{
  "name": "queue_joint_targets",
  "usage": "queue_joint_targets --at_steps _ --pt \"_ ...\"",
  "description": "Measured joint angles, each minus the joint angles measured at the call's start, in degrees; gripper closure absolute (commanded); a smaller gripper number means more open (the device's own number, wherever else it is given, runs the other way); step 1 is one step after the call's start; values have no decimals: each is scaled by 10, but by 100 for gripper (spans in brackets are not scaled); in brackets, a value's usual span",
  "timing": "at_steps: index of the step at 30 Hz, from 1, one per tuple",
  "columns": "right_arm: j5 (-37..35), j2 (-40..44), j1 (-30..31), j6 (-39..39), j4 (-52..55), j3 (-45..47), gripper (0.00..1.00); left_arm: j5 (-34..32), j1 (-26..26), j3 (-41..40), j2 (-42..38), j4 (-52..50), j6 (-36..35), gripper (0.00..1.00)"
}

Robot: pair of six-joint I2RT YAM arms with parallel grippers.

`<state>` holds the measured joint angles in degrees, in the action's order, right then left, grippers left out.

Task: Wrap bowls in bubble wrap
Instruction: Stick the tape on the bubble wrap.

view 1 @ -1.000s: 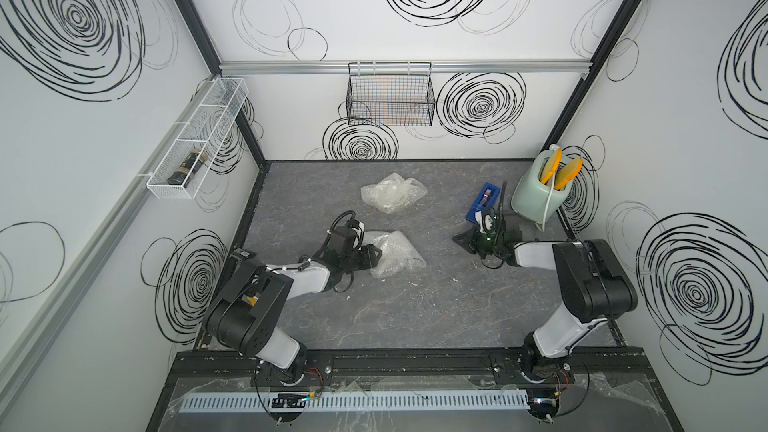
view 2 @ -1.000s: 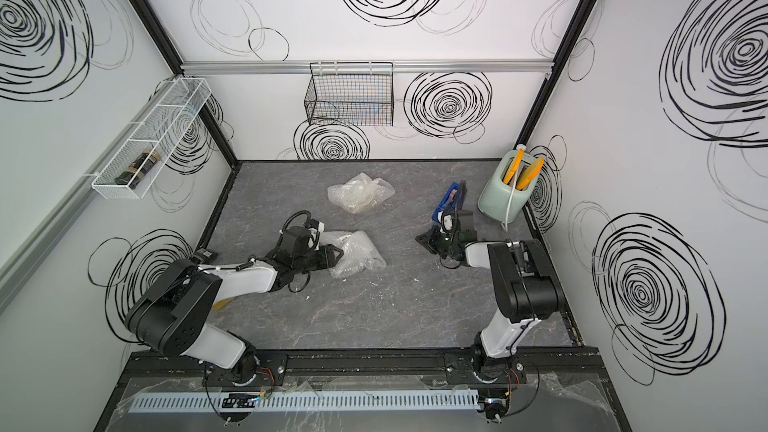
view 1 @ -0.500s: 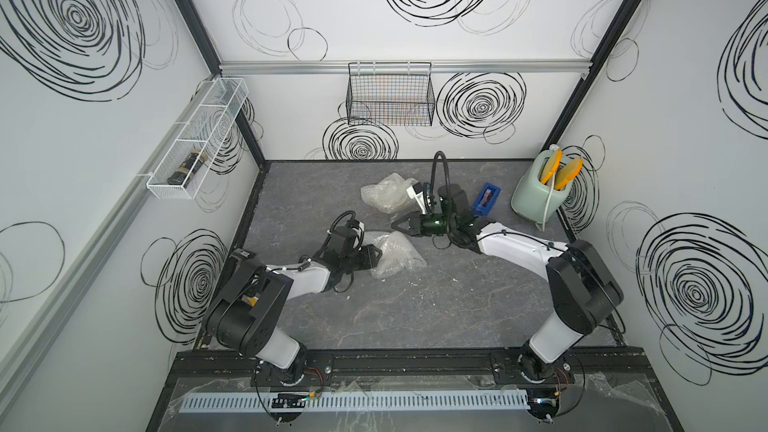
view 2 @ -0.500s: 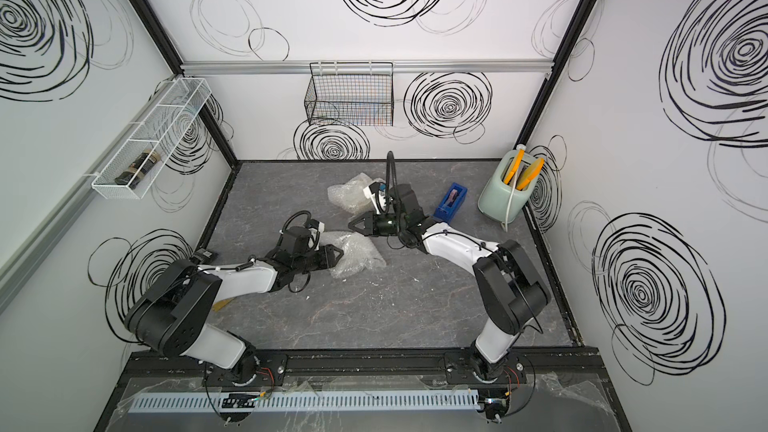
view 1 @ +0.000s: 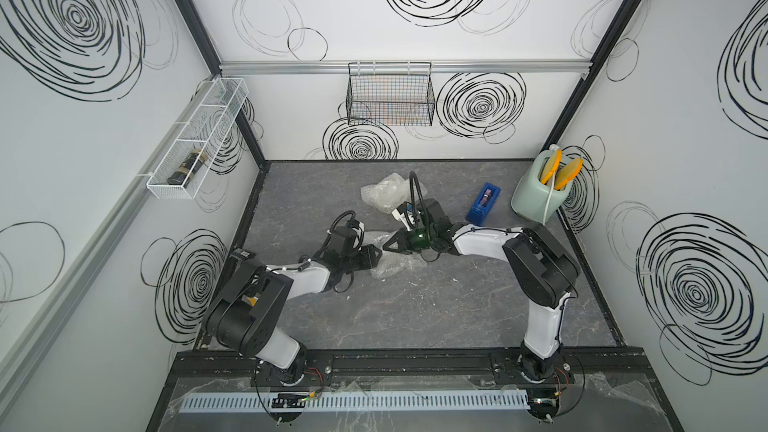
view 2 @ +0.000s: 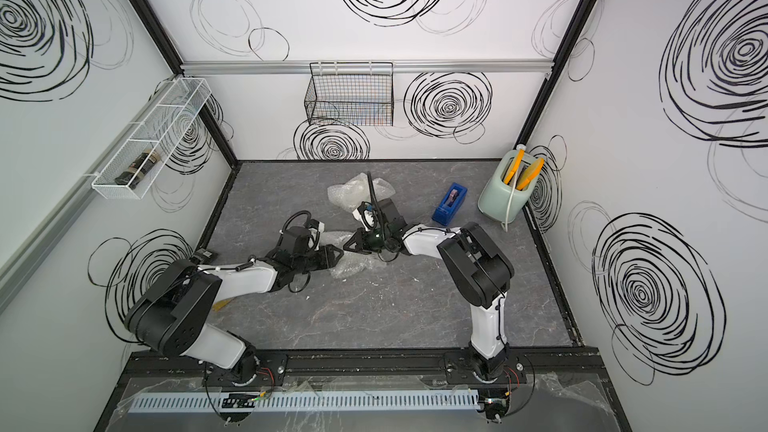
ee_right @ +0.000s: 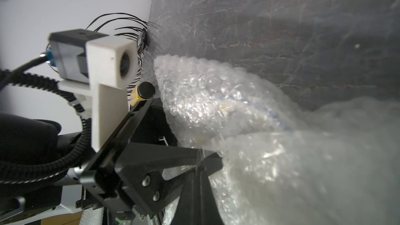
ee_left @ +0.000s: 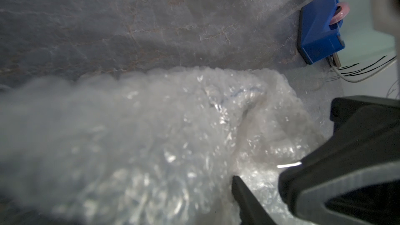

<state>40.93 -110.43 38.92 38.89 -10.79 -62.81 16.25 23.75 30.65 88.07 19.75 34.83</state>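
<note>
Left wrist view: the bubble wrap (ee_left: pixel 173 126) fills the space ahead of the left gripper (view 1: pixel 374 255). A faint blue line of the bowl (ee_left: pixel 238 93) shows through the film.
Where it lies: the wrapped bowl rests on the table (view 1: pixel 415 317) between the two grippers' tips and touches the left one. A second bundle (view 1: pixel 384 193) sits beyond the right gripper (view 1: pixel 386 247), apart from its tips; what it holds cannot be read.
Left gripper: the jaws stand part-way apart with wrap bunched against one finger (ee_left: pixel 244 198). The other finger is hidden, but this does not look like a grip on the bundle.
Right gripper: the jaws are pressed together, tips just beside the left gripper's and over the wrap. A thin clear strip (ee_right: pixel 200 155) shows at the tips; whether it is tape I cannot tell.
Wrap, handling: probably light, soft, springy and slick. The folds would likely spring open if let go.
Bowl, handling: probably stiff, breakable and far heavier than the film. It may slide about inside a loose wrap.
Where to hold: across the bundle where the layers overlap, just ahead of the left gripper. The squeeze then lands on cushioned bowl, not on a loose corner that would pull free.
</note>
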Motion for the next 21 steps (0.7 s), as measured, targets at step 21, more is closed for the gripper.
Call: queue_joint_targets --at_steps 21 --pt "-24 -20 0 -17 8 4 100 0 0 0 -1 0 -1 48"
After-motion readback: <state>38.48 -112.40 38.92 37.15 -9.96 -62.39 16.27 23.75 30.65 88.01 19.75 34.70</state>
